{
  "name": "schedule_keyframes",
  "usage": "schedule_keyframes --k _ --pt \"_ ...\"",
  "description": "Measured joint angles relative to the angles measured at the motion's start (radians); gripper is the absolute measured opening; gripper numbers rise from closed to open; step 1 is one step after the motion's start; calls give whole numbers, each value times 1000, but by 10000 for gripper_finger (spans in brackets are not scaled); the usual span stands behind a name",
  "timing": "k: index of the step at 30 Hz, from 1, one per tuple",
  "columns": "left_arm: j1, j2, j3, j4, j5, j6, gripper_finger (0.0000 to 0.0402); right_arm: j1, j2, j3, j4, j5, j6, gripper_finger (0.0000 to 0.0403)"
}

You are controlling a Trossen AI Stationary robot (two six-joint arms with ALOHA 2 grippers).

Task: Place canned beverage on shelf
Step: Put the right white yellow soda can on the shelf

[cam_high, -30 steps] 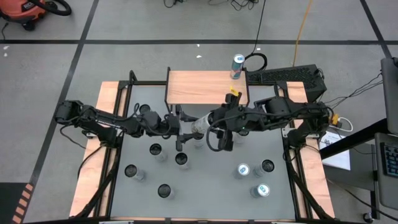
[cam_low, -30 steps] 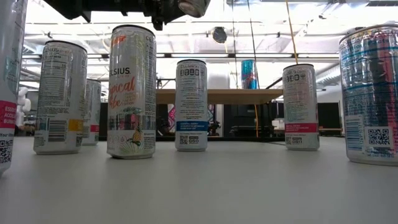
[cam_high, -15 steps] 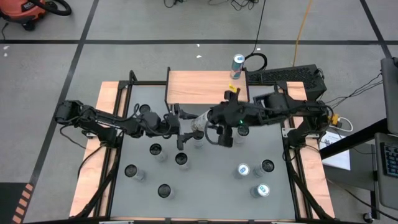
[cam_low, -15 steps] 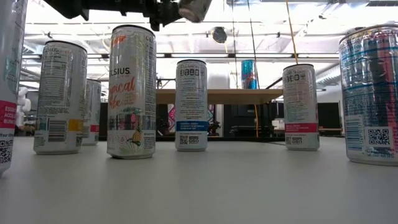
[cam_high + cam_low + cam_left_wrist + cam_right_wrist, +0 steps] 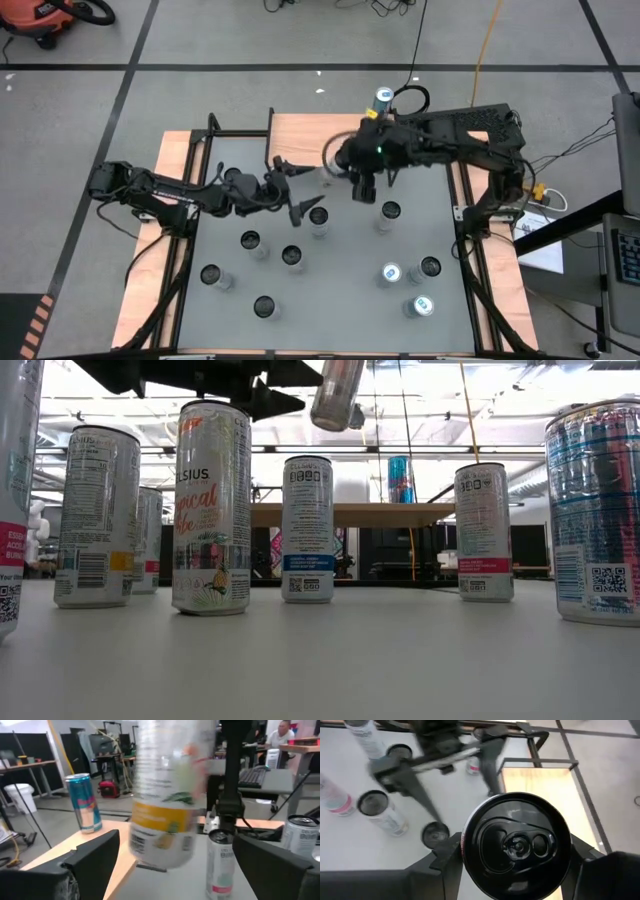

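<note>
Above the table [image 5: 440, 300], can [image 5: 337, 392] now in right hand [image 5: 345, 165], left hand [image 5: 297, 190] released.

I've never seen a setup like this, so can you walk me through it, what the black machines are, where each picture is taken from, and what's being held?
These are two dark robot arms working at a grey table. One picture looks straight down from above, one sits at table-top height, and one camera rides on each arm's wrist.

Standing on the table are about nine loose drink cans. At the far edge is a small wooden shelf, and one blue can stands on it at its far right corner.

The right gripper holds a can in the air near the shelf; its wrist camera looks down on that can's top. The left gripper is open beside it, holding nothing, its two fingers spread wide in its own wrist view.
</note>
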State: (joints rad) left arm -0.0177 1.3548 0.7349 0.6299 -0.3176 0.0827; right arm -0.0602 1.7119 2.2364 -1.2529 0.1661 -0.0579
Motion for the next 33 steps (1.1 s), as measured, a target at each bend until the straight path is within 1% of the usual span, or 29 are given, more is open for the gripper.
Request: schedule_keyframes --k 2,6,9,14,18,21,26,33 --pt "0 0 0 -28 -1 -22 390 -44 0 0 -1 -44 -26 188" --pt "-3 -10 -2 -101 0 -53 390 -134 0 0 1 -91 -92 185" --pt "-18 -11 -2 -140 17 -52 390 -196 0 0 2 -93 -132 184" --pt "-32 -14 -2 -145 31 -51 390 -288 9 0 16 -94 -215 184" --pt "-35 -14 -2 -151 32 -51 390 -356 51 1 0 -96 -298 184" --pt "-36 -14 -3 -166 40 -51 390 -395 87 1 -33 -101 -342 185" --pt "-36 -14 -3 -165 55 -50 390 -448 136 1 -70 -147 -359 187" --pt "-35 -14 -3 -167 56 -22 390 -481 160 0 -86 -173 -381 188"
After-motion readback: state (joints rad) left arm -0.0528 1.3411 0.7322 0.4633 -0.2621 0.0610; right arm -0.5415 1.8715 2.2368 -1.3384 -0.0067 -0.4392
